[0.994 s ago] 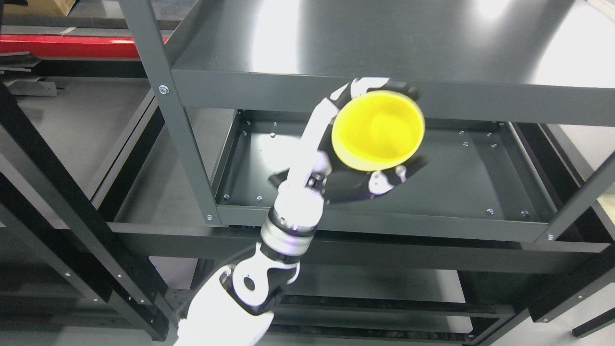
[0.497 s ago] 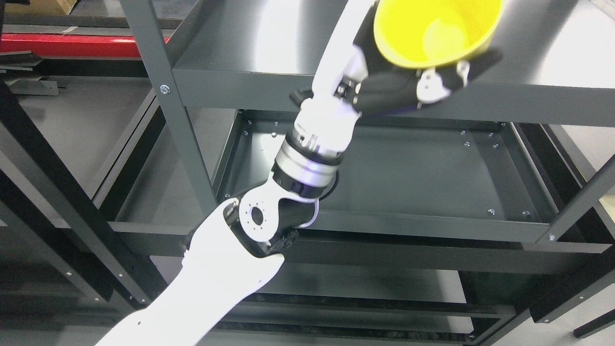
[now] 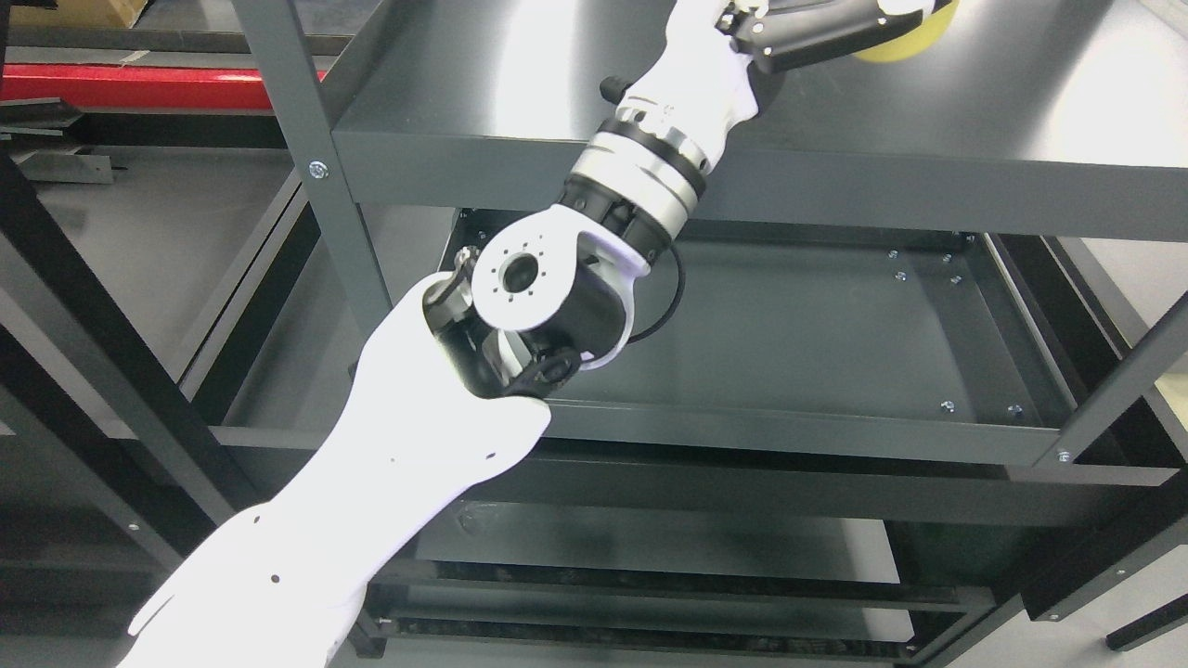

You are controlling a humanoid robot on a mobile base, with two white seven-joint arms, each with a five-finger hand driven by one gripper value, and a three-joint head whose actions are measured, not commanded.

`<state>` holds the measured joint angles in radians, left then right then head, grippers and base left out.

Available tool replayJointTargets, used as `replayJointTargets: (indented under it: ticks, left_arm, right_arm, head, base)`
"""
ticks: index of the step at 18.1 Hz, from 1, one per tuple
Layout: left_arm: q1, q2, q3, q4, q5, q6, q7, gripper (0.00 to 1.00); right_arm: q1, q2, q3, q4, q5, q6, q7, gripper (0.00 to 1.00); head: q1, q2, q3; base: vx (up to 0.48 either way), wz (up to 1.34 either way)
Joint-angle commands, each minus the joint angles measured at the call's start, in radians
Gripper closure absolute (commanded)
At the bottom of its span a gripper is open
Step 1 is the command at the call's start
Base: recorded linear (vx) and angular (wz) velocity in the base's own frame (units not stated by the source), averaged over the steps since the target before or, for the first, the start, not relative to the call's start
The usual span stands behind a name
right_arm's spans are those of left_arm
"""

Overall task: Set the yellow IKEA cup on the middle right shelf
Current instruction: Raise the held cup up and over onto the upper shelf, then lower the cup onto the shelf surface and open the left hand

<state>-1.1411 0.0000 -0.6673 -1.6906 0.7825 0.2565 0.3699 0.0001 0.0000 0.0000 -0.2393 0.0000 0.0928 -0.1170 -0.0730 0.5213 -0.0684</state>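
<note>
The left hand (image 3: 817, 23) is up at the very top edge of the head view, and most of it is cut off. It is wrapped around the yellow cup (image 3: 905, 42), of which only a small yellow bit peeks out under the dark fingers (image 3: 807, 37). The cup hangs just above the shiny grey top of the shelf (image 3: 928, 102), toward the back and to the right. I cannot tell if the cup is touching the shelf, because the spot is at the picture's edge. The white arm (image 3: 418, 445) reaches up from the lower left, crossing the shelf's front lip (image 3: 445, 176) and the empty tray (image 3: 835, 325) below. To do this part well, I think the hand should bring the cup down slowly and keep it straight up, so the bottom lands flat. It should let go only when the cup sits steady, then pull back gently so it does not knock the cup over. The right hand is not in the picture.
</note>
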Motion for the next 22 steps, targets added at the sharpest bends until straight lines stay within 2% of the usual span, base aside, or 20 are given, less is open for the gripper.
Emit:
replayJointTargets:
  ticks: [1, 5, 9, 15, 18, 22]
  left_arm:
    - [-0.095, 0.018, 0.07, 0.196, 0.132, 0.151, 0.012, 1.0]
    - [-0.112, 0.018, 0.089, 0.288, 0.117, 0.185, 0.015, 0.96]
    - [-0.115, 0.018, 0.077, 0.304, 0.042, 0.234, 0.007, 0.72]
    - [-0.115, 0.018, 0.025, 0.29, 0.017, 0.24, -0.009, 0.33]
    - [-0.115, 0.018, 0.017, 0.272, -0.015, 0.24, -0.009, 0.22]
    - [-0.114, 0.018, 0.017, 0.243, -0.019, 0.239, -0.009, 0.15]
  right_arm:
    - [0.014, -0.017, 0.017, 0.0, -0.025, 0.001, 0.0, 0.01]
    - [0.014, -0.017, 0.017, 0.0, -0.025, 0.001, 0.0, 0.01]
    - [0.014, -0.017, 0.017, 0.0, -0.025, 0.001, 0.0, 0.01]
    - [0.014, -0.017, 0.017, 0.0, -0.025, 0.001, 0.0, 0.01]
    - [0.014, -0.017, 0.017, 0.0, -0.025, 0.001, 0.0, 0.01]
    - [0.014, -0.017, 0.017, 0.0, -0.025, 0.001, 0.0, 0.01]
  head:
    - [0.0, 0.0, 0.0]
    - [0.0, 0.0, 0.0]
    - [0.0, 0.0, 0.0]
    - [0.0, 0.0, 0.0]
    - [0.0, 0.0, 0.0]
    - [0.0, 0.0, 0.0]
  base:
    - [0.0, 0.0]
    - [0.0, 0.0]
    - [0.0, 0.0]
    - [0.0, 0.0]
    - [0.0, 0.0]
    - [0.0, 0.0]
